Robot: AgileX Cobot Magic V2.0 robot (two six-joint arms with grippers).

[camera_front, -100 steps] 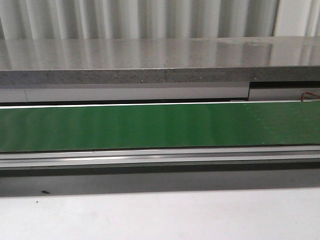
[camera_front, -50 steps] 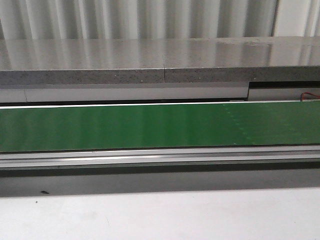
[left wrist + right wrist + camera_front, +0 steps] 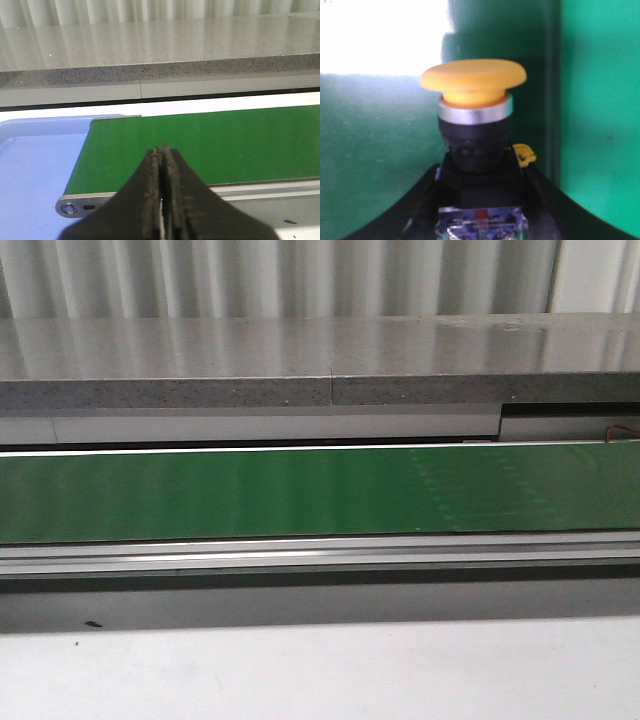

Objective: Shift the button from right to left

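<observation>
Button (image 3: 473,115) clamped on its side between right gripper (image 3: 480,200) fingers, yellow cap pointing sideways, over green belt (image 3: 600,125). Left gripper (image 3: 162,152) pressed together, empty, above belt's left end beside blue tray (image 3: 35,165).

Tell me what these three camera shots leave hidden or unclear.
- Front view: neither arm nor the button shows; only the green belt.
- Right wrist view: the button fills the frame, its base cut off by the edge.
- Left wrist view: the blue tray runs off the edge.
</observation>
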